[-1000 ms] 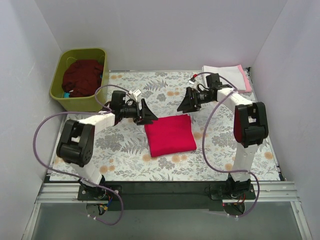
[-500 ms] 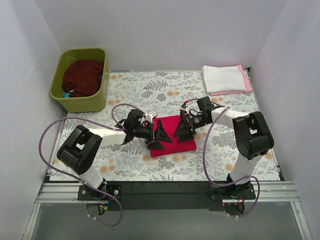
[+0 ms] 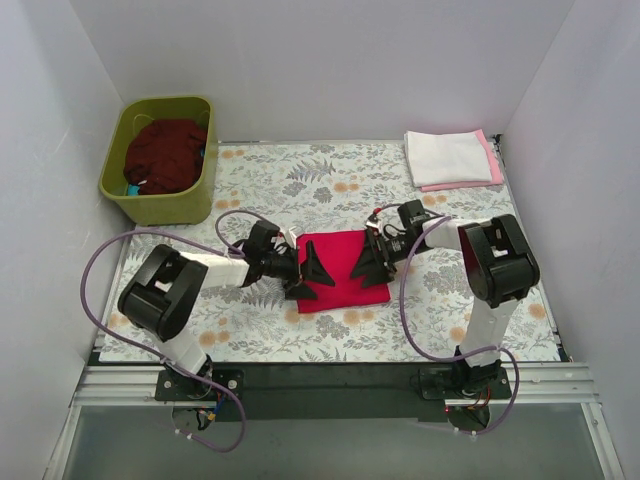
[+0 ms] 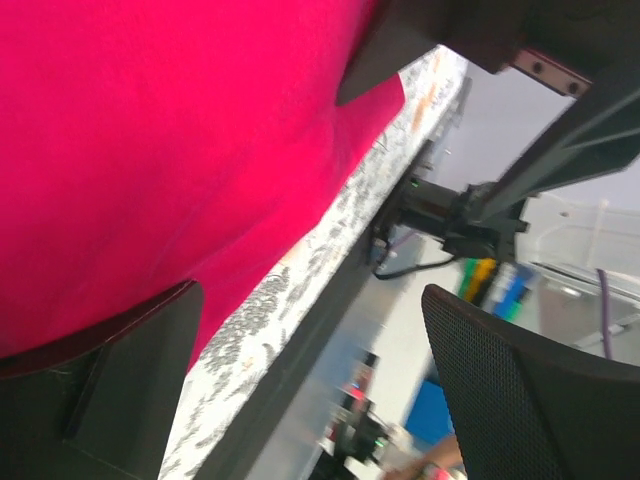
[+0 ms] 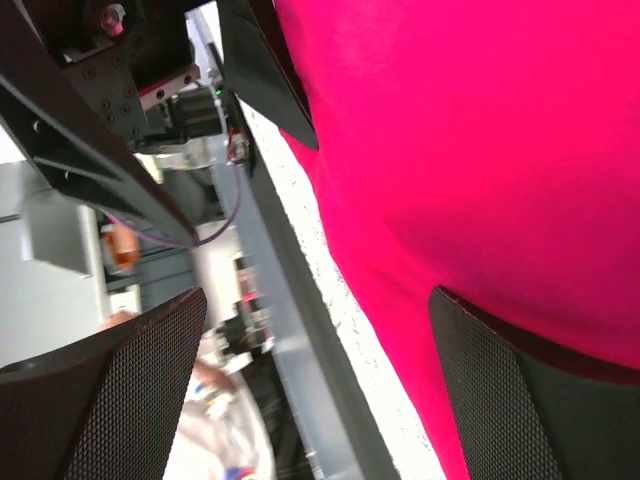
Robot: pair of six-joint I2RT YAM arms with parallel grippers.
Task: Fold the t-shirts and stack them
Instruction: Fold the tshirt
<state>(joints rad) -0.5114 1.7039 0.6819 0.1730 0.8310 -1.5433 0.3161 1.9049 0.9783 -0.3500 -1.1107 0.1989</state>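
Looking down from the top camera, I logged the red t-shirt (image 3: 338,272) folded into a compact rectangle on the floral table cloth (image 3: 300,180), middle of the table, a little toward the near edge. The left gripper (image 3: 309,277) sat low over the shirt's left edge, jaws spread wide. The right gripper (image 3: 368,270) sat low over the right edge, jaws likewise spread wide, and the two faced each other across the fold. Both wrist views were filled with red cloth. One left finger (image 4: 110,400) overlapped the shirt's border; I could not tell whether it pressed on the fabric. The white t-shirt (image 3: 447,156) lay folded at the far right corner on the pale pink t-shirt (image 3: 494,165), which showed only as an edge. The dark maroon t-shirt (image 3: 165,155) lay bunched in the olive-green tub (image 3: 160,208), far left.
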